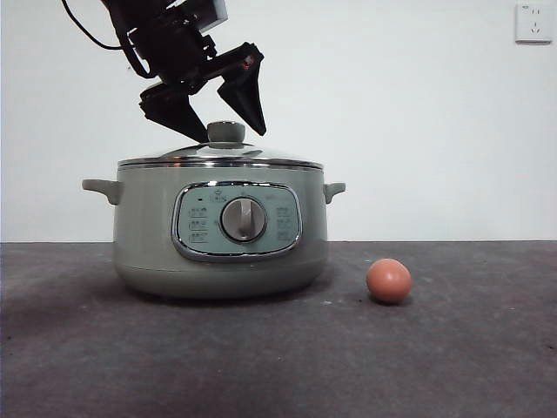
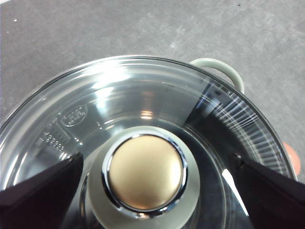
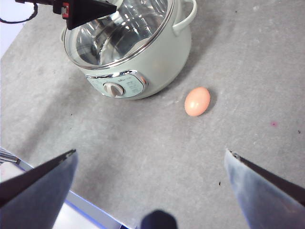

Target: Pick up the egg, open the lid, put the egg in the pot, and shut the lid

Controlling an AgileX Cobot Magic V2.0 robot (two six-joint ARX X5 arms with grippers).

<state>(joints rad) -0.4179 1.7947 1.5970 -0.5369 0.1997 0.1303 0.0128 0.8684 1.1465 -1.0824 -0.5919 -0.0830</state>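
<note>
Nothing of the task done yet, judging by how things lie. Egg resting on the table, unheld; lid seated on the pot, steel rim flush all round.

Left gripper just above the lid, jaws spread wide and empty, one on either side of the knob, tips not touching it; knob dead centre between them in the left wrist view. Egg off beyond the pot's side handle, a sliver at that view's edge.

Right gripper high over the table, jaws released and holding nothing; egg ahead of it and below, well apart, pot farther on beyond the egg.

All four steps left: egg grasp, lid lift, drop into the pot, lid back on.

Room: open table all round the egg, nothing touching it, pot wall near but clear. Above the lid, free space for a straight lift. Table's near edge close under the right gripper. Likely pinch point: both arms meeting over the pot mouth.
</note>
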